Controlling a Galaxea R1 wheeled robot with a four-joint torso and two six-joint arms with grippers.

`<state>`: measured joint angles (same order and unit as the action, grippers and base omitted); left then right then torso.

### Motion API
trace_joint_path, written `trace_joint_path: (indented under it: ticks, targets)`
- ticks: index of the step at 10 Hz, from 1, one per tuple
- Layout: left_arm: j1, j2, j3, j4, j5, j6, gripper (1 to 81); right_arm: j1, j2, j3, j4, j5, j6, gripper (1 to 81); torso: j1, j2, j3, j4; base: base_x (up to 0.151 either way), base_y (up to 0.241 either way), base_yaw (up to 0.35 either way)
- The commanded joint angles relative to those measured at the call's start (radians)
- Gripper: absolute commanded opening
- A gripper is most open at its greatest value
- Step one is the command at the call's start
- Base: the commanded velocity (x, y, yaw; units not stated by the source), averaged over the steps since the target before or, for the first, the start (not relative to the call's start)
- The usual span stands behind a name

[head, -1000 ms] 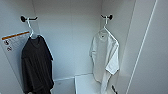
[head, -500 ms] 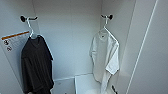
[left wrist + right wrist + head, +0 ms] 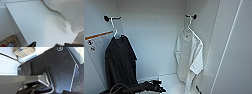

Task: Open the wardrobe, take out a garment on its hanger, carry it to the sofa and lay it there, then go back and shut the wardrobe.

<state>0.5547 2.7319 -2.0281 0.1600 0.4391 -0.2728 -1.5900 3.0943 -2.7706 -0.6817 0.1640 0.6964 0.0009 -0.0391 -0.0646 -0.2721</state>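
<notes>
Open wardrobe [image 3: 151, 37] interior, seen from the head camera, contents listed from left to right. On the left wall: one printed label [image 3: 97, 41] with an orange stripe, and above it one black hook [image 3: 109, 18] carrying one white hanger [image 3: 114, 30] with one black T-shirt [image 3: 120, 62], which hangs flat against that wall. At the lower edge, below the black shirt: the left gripper [image 3: 156, 86], dark, reaching in over the white wardrobe floor [image 3: 169, 82]; whether its fingers are apart or together cannot be told, and it touches neither shirt. On the right wall: a second black hook [image 3: 192, 16] carrying the thin white hanger [image 3: 191, 25], from which the garment [image 3: 190, 56], one white short-sleeved T-shirt, hangs upright with its hem close above the floor. Right of it: one white door panel [image 3: 234, 50], swung open. Totals: two hooks, two hangers, two shirts, one label. Left wrist view: the white floor panel [image 3: 37, 25] with the hem of the white garment [image 3: 66, 11] hanging over its far corner, dark fingertips [image 3: 32, 44] at the near edge, and one woven basket [image 3: 8, 41] beyond the panel. Right wrist view: the robot's own dark plate and one woven basket [image 3: 23, 51]; the right gripper's state cannot be told.
</notes>
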Motion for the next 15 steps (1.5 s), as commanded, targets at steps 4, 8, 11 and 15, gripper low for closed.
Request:
trace_joint_path:
  ticks: [4, 8, 11, 15]
  targets:
    - [-0.497, 0.045, 0.080, -0.102, 0.062, -0.241, 81.1, 0.041, 0.008, 0.013, -0.006, -0.034, 0.003, 81.1, 0.001, 0.000, 0.000, 0.000, 0.000, 0.000, 0.000]
    - [-0.655, 0.120, 0.065, -0.160, 0.050, -0.368, 81.1, 0.040, 0.005, 0.017, -0.001, -0.029, 0.008, 81.1, 0.001, 0.001, -0.001, 0.000, 0.000, 0.000, 0.000]
    - [-0.759, 0.174, 0.016, -0.160, -0.021, -0.546, 81.1, 0.040, 0.005, 0.017, 0.001, -0.024, 0.009, 81.1, 0.001, 0.001, -0.001, 0.000, 0.000, 0.000, 0.000]
    - [-0.879, 0.250, -0.049, -0.162, -0.057, -0.675, 81.1, 0.038, 0.003, 0.016, -0.001, -0.021, 0.011, 81.1, 0.001, 0.001, -0.001, 0.000, 0.000, 0.000, 0.000]
